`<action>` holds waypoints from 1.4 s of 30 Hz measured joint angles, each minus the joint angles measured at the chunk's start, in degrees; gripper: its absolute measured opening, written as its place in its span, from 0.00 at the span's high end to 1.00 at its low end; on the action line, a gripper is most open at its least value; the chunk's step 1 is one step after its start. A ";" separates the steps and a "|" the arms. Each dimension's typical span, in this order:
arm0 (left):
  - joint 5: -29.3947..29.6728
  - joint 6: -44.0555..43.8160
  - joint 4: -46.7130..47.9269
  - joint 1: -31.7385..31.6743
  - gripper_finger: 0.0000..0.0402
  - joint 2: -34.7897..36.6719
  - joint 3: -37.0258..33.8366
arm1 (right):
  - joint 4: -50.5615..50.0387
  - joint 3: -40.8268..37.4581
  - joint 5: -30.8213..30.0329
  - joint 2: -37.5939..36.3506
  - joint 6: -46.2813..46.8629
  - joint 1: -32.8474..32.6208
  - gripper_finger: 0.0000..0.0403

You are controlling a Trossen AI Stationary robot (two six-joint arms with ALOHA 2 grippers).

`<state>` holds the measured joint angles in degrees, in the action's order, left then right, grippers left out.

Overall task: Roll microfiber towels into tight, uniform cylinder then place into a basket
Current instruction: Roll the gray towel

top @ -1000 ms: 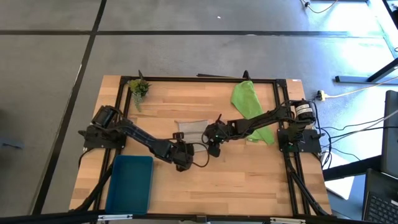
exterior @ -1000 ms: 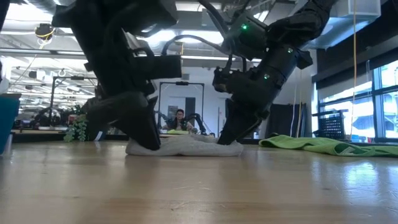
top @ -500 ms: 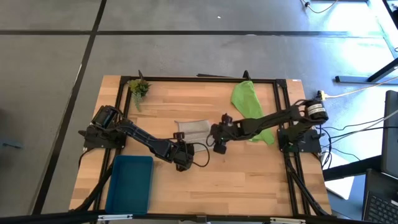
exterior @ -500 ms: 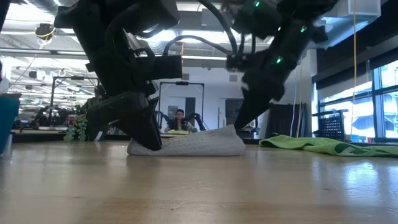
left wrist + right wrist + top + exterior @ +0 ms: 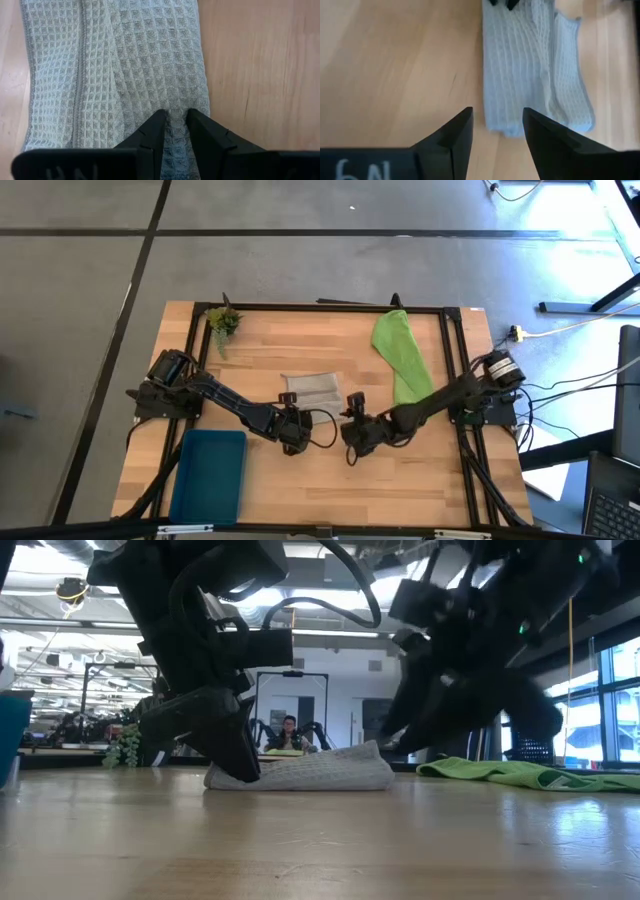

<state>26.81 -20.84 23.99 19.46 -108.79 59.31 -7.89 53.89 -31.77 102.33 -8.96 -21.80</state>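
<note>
1. Left gripper (image 5: 291,418) low over the middle of the table (image 5: 400,470), fingers nearly closed and pinching the near edge of the grey towel (image 5: 310,389).
2. In the left wrist view, a ridge of waffle-weave cloth (image 5: 125,65) squeezed between the two dark fingertips (image 5: 157,125), the rest spread flat on the wood beyond them.
3. Right gripper (image 5: 352,442) just right of the left one, nearer the front edge, clear of the grey towel; fingers spread apart, nothing between them.
4. In the right wrist view, the end of the folded grey towel (image 5: 530,70) seen through the gap between the open fingertips, partly behind one finger.
5. In the low view, grey towel (image 5: 310,772) lying as a flat folded pad, one end slightly lifted, left gripper (image 5: 235,755) pressed on its other end.
6. Green towel (image 5: 400,352) loose and unrolled near the back right corner, running from the back edge toward the front, partly under the right arm.
7. Blue basket (image 5: 210,473) at the front left corner, well apart from both towels.
8. Small plant sprig (image 5: 223,322) at the back left corner.
</note>
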 joint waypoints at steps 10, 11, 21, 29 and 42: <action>-0.08 -0.97 -0.40 0.00 0.79 0.00 -0.07 | 9.66 -0.78 -0.60 7.50 -5.10 3.49 0.57; -0.09 -0.98 -0.40 0.00 0.79 0.00 -0.07 | 9.84 -0.71 -0.57 7.90 -4.90 3.98 0.57; -0.15 -1.01 -0.40 0.00 0.79 0.00 -0.07 | 9.95 -0.59 4.23 9.34 -0.80 6.70 0.66; -0.24 -1.07 -0.35 0.00 0.79 0.42 -0.11 | 8.54 -0.55 8.30 9.37 2.55 7.05 0.96; 2.84 0.82 0.06 0.04 0.79 7.96 -0.33 | 8.01 -0.57 11.94 9.16 4.47 7.51 0.95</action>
<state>29.64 -20.02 24.05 19.51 -100.83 58.98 0.12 53.32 -19.83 111.50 -4.49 -14.28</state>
